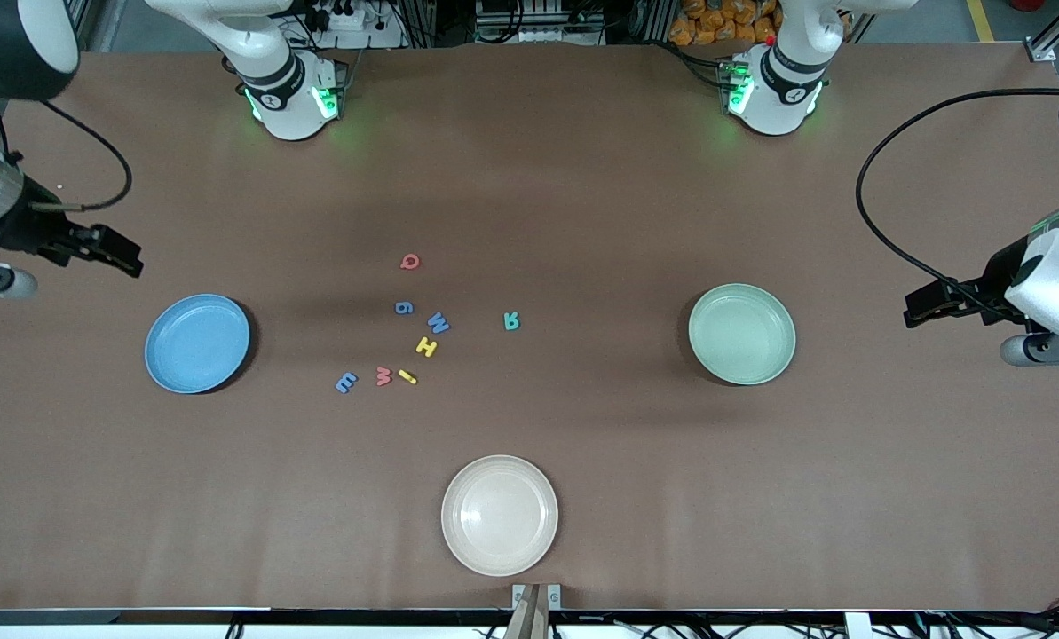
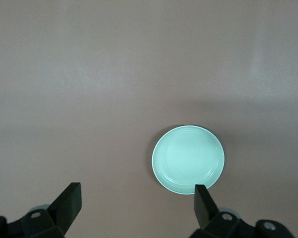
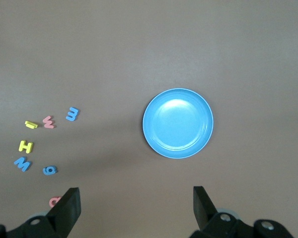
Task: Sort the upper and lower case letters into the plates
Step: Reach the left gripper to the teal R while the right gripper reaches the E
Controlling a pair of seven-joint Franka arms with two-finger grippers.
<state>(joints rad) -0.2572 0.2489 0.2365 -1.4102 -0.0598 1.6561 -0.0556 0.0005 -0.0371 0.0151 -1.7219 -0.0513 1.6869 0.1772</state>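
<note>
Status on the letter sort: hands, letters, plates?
Left hand open, high near the mint plate; right hand open, near the blue plate. Eight letters loose on the table between them. Both plates empty, nothing blocking.

centre: letters clustered | ends: blue plate, green plate | front edge: cream plate | corners open

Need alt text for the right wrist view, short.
A light blue plate lies empty on the brown table, with seven small toy letters scattered beside it. The right gripper hangs above with open fingers, holding nothing.
</note>
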